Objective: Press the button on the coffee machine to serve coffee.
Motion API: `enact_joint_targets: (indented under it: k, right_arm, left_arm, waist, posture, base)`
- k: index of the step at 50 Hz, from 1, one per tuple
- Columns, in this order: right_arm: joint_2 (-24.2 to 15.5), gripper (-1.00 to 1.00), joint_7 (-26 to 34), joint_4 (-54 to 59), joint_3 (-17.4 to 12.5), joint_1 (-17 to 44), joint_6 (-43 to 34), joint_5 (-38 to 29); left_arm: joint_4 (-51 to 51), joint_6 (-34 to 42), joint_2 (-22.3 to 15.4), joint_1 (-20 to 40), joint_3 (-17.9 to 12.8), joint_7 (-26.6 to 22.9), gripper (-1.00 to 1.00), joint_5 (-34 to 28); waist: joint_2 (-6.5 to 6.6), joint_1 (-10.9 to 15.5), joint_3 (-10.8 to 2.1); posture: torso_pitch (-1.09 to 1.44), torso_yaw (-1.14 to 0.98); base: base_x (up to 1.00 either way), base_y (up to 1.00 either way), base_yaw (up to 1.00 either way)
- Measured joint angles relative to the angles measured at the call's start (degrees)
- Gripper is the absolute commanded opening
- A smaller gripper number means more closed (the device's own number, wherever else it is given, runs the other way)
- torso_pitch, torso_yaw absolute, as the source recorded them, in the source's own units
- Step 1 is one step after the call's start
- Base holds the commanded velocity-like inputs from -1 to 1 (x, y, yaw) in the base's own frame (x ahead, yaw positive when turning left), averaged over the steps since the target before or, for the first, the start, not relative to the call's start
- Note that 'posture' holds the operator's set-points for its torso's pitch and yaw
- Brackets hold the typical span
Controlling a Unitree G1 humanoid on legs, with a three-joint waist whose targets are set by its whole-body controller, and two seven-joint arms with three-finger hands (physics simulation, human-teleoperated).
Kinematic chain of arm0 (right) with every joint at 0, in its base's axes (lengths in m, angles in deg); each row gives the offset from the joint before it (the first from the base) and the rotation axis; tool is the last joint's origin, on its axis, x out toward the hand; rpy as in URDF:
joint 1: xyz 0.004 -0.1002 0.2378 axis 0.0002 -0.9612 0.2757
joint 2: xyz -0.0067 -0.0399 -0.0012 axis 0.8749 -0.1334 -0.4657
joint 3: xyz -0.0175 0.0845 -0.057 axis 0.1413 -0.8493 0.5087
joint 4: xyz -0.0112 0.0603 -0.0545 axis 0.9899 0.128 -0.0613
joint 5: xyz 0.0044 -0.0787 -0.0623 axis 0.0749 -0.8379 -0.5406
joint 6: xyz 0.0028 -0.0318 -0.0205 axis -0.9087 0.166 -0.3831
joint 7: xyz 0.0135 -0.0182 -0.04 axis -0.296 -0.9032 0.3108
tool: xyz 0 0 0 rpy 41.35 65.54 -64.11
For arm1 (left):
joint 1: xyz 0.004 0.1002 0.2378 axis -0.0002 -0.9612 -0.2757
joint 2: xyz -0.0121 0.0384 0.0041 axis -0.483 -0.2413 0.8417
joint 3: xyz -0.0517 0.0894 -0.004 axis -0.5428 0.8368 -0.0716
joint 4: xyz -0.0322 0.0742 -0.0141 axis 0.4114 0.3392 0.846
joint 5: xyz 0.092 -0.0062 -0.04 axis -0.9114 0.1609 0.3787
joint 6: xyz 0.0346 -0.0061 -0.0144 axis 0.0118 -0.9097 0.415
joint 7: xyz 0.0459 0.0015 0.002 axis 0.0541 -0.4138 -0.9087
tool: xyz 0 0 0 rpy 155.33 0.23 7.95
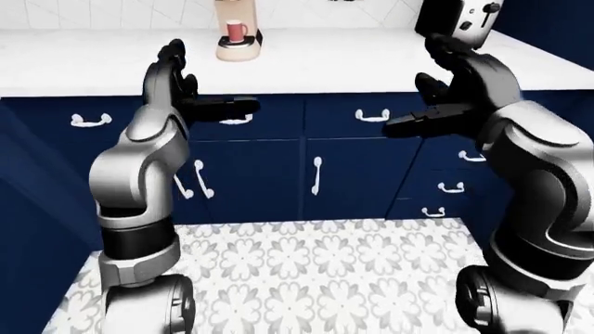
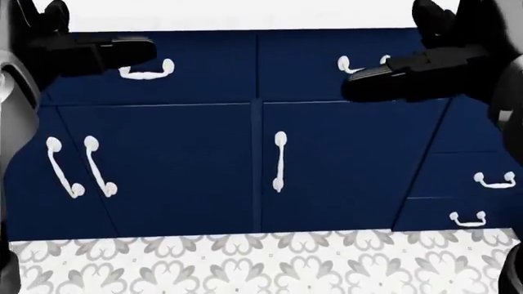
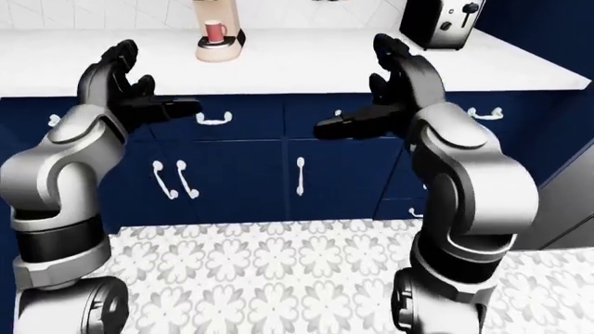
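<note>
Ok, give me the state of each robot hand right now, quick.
Left robot hand: open, fingers spread, holding nothing.
Right robot hand: open, fingers spread, holding nothing.

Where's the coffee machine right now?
In the left-eye view, the coffee machine stands on the white counter at top, left of centre, a red mug in it, well left of the black toaster.

Both arms wear smooth, rounded silver-grey shells, parted by glossy black bands at the joints. Each black left hand (image 1: 181, 83) and right hand (image 3: 385, 90) has five slender, segmented fingers. Lowest on each arm sits a bulbous grey housing.
</note>
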Motion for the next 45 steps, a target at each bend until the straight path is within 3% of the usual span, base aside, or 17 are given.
enact_joint_targets:
  k: [7, 12, 20, 26, 30, 31, 34, 36, 40, 42, 45]
  right_arm:
    - [-5.88, 1.0, -1.57, 6.92, -0.41, 8.6, -1.68, 2.12]
    - [-9.41, 1.0, 0.01, 9.98, 1.08, 13.41, -1.44, 3.33]
    - [-10.07, 1.0, 0.77, 9.93, 1.17, 15.18, -1.61, 3.41]
    - [-10.3, 1.0, 0.26, 9.96, -0.27, 13.89, -2.26, 2.82]
    - [-9.74, 1.0, -0.11, 8.6, -0.85, 13.19, -2.33, 3.2]
    - [-9.26, 1.0, -0.23, 8.05, -0.9, 12.47, -2.15, 3.47]
    - [-9.15, 1.0, -0.51, 8.63, -0.13, 11.91, -2.5, 4.49]
    - [-9.61, 1.0, -0.79, 8.63, -0.53, 11.79, -2.69, 4.86]
    - [-10.65, 1.0, -1.63, 7.45, -1.49, 12.53, -2.9, 5.05]
    - [-11.18, 1.0, -1.93, 6.79, -1.85, 12.74, -2.63, 5.24]
    - [-10.99, 1.0, -2.64, 6.09, -2.97, 10.8, -2.12, 5.39]
  left_arm:
    - [7.05, 0.25, -2.85, 7.58, 0.21, 0.35, 1.0, 2.21]
    - [9.07, -0.55, -4.08, 10.47, 0.94, -0.03, 1.0, 2.39]
    - [10.49, -1.11, -4.9, 11.74, 0.35, -0.28, 1.0, 2.06]
    - [8.9, -0.76, -4.14, 11.94, 1.32, -0.34, 1.0, 2.99]
    - [8.37, 0.32, -4.73, 11.94, 1.06, -0.33, 1.0, 3.47]
    - [7.93, 0.6, -5.04, 11.61, 0.66, -0.23, 1.0, 3.45]
    - [8.83, 0.82, -5.89, 11.16, -0.13, -0.02, 1.0, 2.9]
    - [9.64, 0.45, -6.19, 11.4, -0.18, -0.09, 1.0, 2.51]
    - [8.18, 0.02, -6.1, 11.43, -0.12, -0.17, 1.0, 2.42]
    - [7.72, 0.03, -5.91, 11.66, 0.04, -0.22, 1.0, 2.54]
    - [7.71, -0.65, -4.69, 10.19, 1.06, -0.49, 1.0, 2.63]
  waist:
    - [0.18, 0.13, 0.72]
    - [0.23, 0.03, 0.82]
    - [-0.9, -0.12, 0.42]
    - [1.12, -0.71, 0.52]
    - [3.52, -0.6, 0.75]
    - [2.81, -0.25, 0.9]
    - [2.96, 0.16, 0.77]
    - [2.36, 0.15, 0.31]
    - [-0.19, 0.65, 0.61]
    - [-2.42, 0.98, 0.3]
    - [-2.15, -0.13, 0.99]
  posture:
    - [0.0, 0.0]
    - [0.0, 0.0]
    - [0.0, 0.0]
    - [0.0, 0.0]
    - [0.0, 0.0]
    - [0.0, 0.0]
    - [0.0, 0.0]
    - [0.0, 0.0]
    - [0.0, 0.0]
    - [0.0, 0.0]
    - [0.0, 0.0]
  base:
    - [0.0, 0.0, 0.0]
    - [0.04, 0.0, 0.0]
    - [0.21, 0.0, 0.0]
    - [0.21, 0.0, 0.0]
    - [0.2, 0.0, 0.0]
    - [0.2, 0.0, 0.0]
    - [0.21, 0.0, 0.0]
    - [0.23, 0.0, 0.0]
    - [0.29, 0.0, 0.0]
    - [0.32, 0.0, 0.0]
    - [0.32, 0.0, 0.0]
